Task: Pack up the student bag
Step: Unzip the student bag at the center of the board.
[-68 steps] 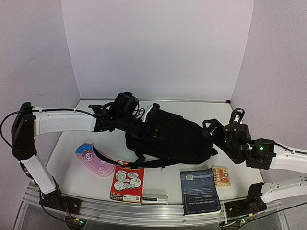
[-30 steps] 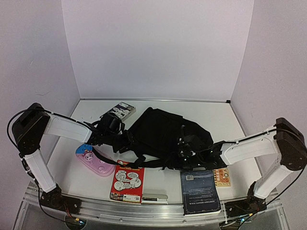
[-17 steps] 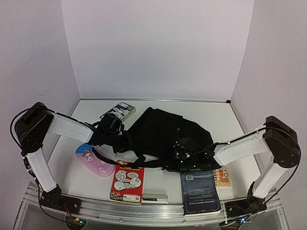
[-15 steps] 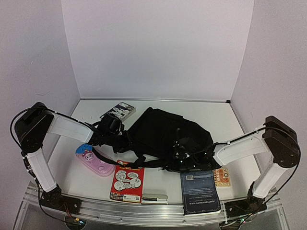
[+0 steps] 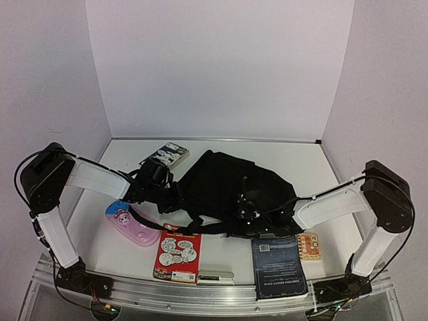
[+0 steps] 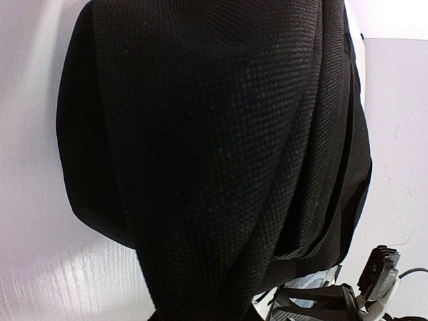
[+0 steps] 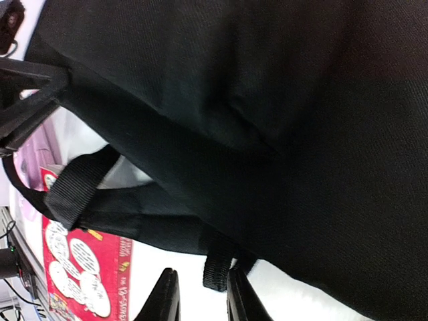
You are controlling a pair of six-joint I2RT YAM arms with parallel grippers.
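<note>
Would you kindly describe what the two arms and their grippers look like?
The left arm and right arm both have white shells between bulky black joints, with thin black cables running alongside. Wrists are black; the right gripper has two slim dark fingers.
</note>
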